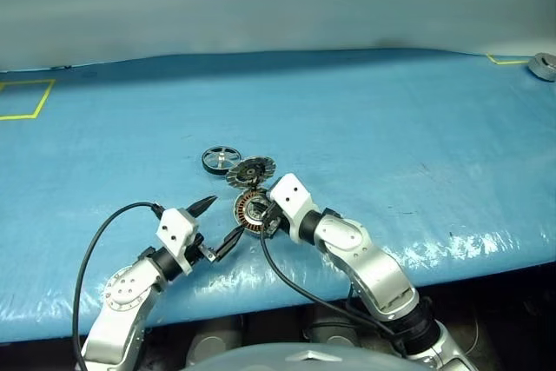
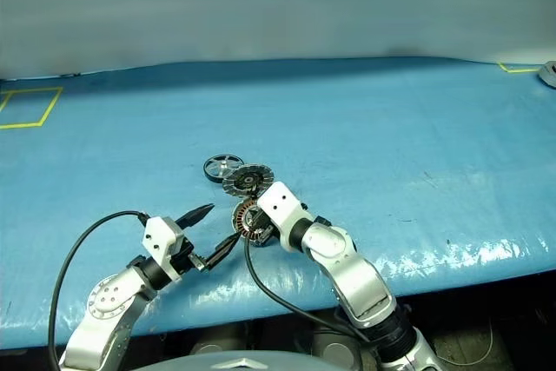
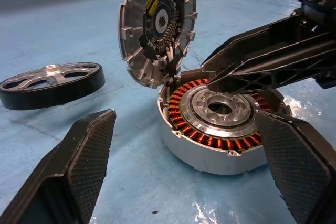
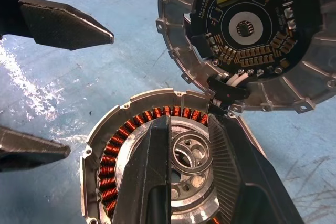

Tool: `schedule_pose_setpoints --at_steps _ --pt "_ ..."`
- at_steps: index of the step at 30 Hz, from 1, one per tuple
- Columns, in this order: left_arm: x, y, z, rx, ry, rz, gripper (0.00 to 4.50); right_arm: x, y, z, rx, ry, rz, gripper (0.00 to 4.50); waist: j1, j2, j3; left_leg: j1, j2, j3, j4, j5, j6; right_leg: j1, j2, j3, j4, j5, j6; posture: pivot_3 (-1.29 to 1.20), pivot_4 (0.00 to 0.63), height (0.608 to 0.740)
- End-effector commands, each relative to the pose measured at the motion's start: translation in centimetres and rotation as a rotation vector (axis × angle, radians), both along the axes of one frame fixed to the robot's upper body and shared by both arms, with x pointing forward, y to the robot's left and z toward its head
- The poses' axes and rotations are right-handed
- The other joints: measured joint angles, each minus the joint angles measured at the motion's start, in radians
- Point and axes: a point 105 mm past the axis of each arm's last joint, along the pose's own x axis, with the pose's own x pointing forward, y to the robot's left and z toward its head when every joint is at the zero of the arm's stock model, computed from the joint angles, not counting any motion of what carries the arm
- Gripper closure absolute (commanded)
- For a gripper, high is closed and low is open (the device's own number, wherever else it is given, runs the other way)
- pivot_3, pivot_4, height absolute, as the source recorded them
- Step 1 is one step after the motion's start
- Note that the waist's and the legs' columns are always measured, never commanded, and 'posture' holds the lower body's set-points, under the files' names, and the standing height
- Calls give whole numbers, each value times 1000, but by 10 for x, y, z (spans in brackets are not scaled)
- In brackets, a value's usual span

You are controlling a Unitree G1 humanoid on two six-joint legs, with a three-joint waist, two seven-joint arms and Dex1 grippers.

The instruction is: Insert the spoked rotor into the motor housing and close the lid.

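Right gripper [image 4: 184, 177], jaws nearly closed and probably holding something, hangs over the motor housing [image 3: 220, 129] centre-frame; may scrape the copper windings [image 3: 181, 114]. Left gripper [image 1: 217, 225] jaws wide, empty. Spoked rotor [image 1: 221, 159] not inserted; lid [image 3: 157, 24] open.

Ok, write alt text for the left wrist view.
An open motor housing with copper windings sits on blue sheeting, its lid standing up; the right gripper hovers over its hub. The spoked rotor lies apart, beyond the left gripper's open black fingers.

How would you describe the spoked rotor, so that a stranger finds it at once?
Start at the blue table; three round parts cluster near its front edge. The spoked rotor lies flat, farthest back, beside the raised lid of the motor housing. It alone has a black rim, silver spokes and no copper windings.
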Motion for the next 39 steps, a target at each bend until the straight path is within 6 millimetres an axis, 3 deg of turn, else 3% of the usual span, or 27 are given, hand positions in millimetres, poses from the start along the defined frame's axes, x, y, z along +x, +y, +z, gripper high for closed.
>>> schedule_pose_setpoints --at_steps 1,19,31,32,36,39 --pt "-4 -3 1 -7 -27 -29 0 1 7 11 33 -44 22 3832 0 0 0 0 0 0 0 0 0 0 0 0 0 0 0 0 150 740" --pt "-9 0 -17 -73 -33 14 0 -5 6 -9 1 11 25 3832 -1 0 0 0 0 0 1 0 0 0 0 0 0 0 1 0 150 740" --pt "-8 0 -21 -70 -26 7 0 0 1 -10 5 11 -13 3832 -1 0 0 0 0 0 1 0 0 0 0 0 1 0 1 0 150 740" --pt "-8 0 -21 -70 -26 7 0 0 1 -9 8 9 -17 3094 -1 0 0 0 0 0 1 0 0 0 0 0 1 0 1 0 150 740" --pt "-8 0 -21 -70 -25 11 0 0 0 0 21 -14 -12 1858 -1 0 0 0 0 0 1 0 0 0 0 0 1 0 1 0 150 740" --pt "-8 1 -21 -70 -24 16 0 -4 1 15 50 -37 11 1858 -1 0 0 0 0 0 1 0 0 0 0 0 1 0 1 0 150 740"
